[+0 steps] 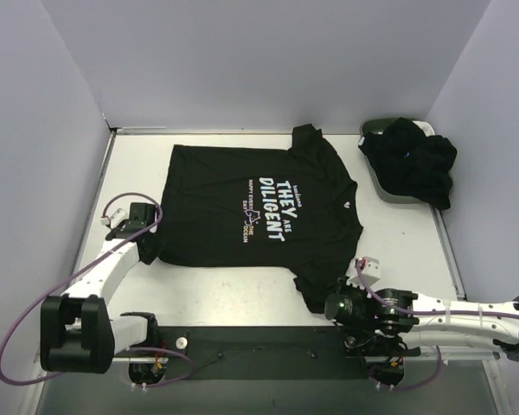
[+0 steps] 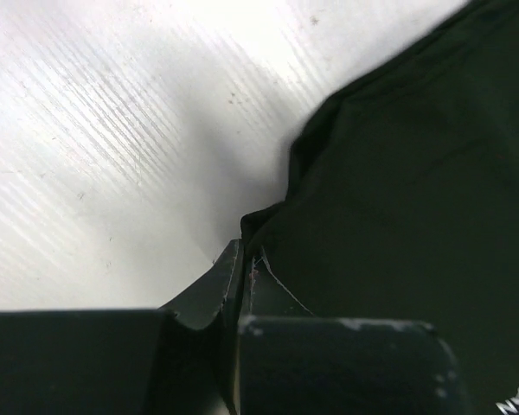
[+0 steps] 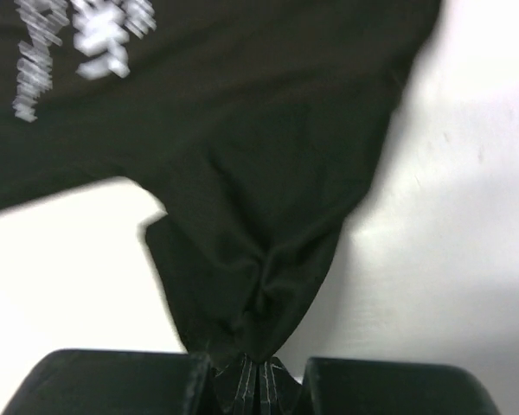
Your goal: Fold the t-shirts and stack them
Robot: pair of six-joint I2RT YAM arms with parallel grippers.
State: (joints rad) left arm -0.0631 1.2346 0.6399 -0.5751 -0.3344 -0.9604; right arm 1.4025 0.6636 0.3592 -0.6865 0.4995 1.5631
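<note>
A black t-shirt (image 1: 242, 186) with white lettering lies spread flat on the white table (image 1: 225, 290), hem to the left and collar to the right. My left gripper (image 1: 147, 236) is at the near hem corner. In the left wrist view the gripper (image 2: 242, 255) is shut, with the corner of the t-shirt (image 2: 398, 199) running into its tips. My right gripper (image 1: 330, 304) is at the near sleeve. The right wrist view shows that gripper (image 3: 261, 367) shut on bunched cloth of the t-shirt (image 3: 268, 225). More black t-shirts (image 1: 415, 160) lie heaped at the back right.
The heap rests in a dark oval basket (image 1: 379, 128) in the back right corner. Grey walls close off the table on the left, back and right. A black base strip (image 1: 259, 346) runs along the near edge between the arm mounts.
</note>
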